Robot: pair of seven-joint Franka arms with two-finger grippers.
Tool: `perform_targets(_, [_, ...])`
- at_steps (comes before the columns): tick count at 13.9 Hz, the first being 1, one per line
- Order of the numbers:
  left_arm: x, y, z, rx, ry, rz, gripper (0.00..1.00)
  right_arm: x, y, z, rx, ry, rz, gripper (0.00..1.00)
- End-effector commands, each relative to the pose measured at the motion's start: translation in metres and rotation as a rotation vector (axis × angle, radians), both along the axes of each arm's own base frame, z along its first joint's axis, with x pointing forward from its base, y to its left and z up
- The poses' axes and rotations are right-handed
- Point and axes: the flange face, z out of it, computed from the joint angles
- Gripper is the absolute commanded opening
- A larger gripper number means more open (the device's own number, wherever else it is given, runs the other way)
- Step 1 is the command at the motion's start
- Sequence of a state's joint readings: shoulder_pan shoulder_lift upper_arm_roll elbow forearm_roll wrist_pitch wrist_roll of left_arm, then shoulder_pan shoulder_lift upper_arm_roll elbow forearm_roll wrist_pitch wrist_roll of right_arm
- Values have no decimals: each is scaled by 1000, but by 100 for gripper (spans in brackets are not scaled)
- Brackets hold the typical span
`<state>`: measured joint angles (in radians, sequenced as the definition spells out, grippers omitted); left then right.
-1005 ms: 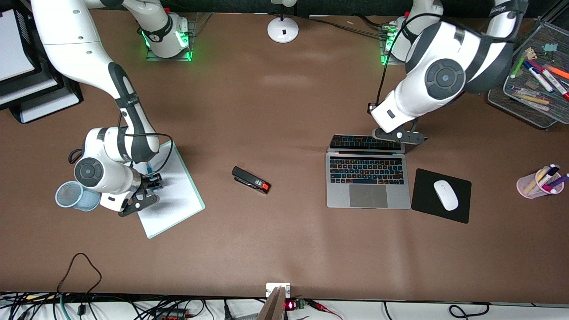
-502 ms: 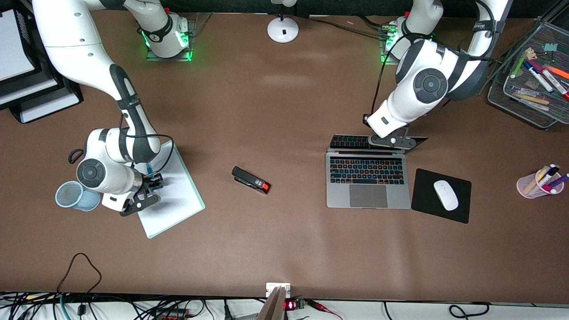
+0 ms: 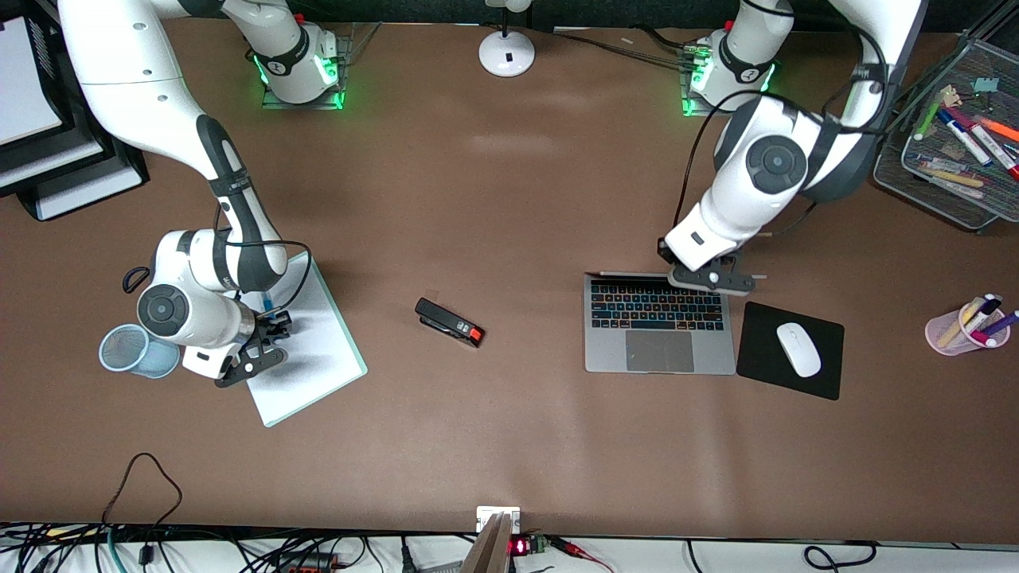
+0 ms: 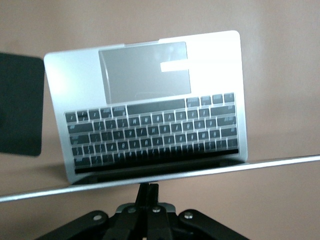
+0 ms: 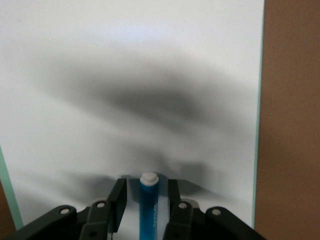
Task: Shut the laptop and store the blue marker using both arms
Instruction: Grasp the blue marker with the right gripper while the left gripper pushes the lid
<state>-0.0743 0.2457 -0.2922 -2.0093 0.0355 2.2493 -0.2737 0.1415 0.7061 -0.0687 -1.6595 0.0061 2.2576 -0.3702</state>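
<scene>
The laptop (image 3: 659,350) lies open near the left arm's end of the table. Its lid (image 3: 629,274) is tipped up so that only a thin silver edge shows. My left gripper (image 3: 711,280) is shut, its fingertips (image 4: 149,189) pressed against that lid edge (image 4: 240,166), with the keyboard (image 4: 150,132) showing past it. The blue marker (image 5: 148,210) lies on a white board (image 5: 150,75), white cap pointing away from the wrist. My right gripper (image 5: 146,184) straddles the blue marker (image 3: 267,304), open, with a narrow gap at each finger. Its place in the front view is low over the board (image 3: 318,350).
A black stapler (image 3: 450,322) lies mid-table. A blue mesh cup (image 3: 127,350) stands beside the right wrist. A white mouse (image 3: 798,348) sits on a black mouse pad (image 3: 756,366) next to the laptop. A pink cup of markers (image 3: 955,330) and a wire tray (image 3: 939,167) stand at the left arm's end.
The left gripper has pushed the laptop lid toward the front camera, from leaning back to edge-on. The right gripper's fingers have narrowed around the blue marker.
</scene>
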Motion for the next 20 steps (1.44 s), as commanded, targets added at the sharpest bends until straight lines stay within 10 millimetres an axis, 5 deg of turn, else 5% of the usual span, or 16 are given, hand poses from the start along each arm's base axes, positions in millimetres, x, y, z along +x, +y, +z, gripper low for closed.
perform_targets(1, [42,2,-19,-20,-9,13,0,2,0,-3,-6,-4,7,35])
perform_targets(12, [103,0,-89,-39,-50,12,0,5,1,3,-5,-14,18,11])
perform_targets(15, [106,-3,-107,-50,-53,13,0,20,7,32,1,-55,22,5])
perform_targets(20, [103,-8,-134,-61,-46,12,0,28,22,123,33,-65,60,2])
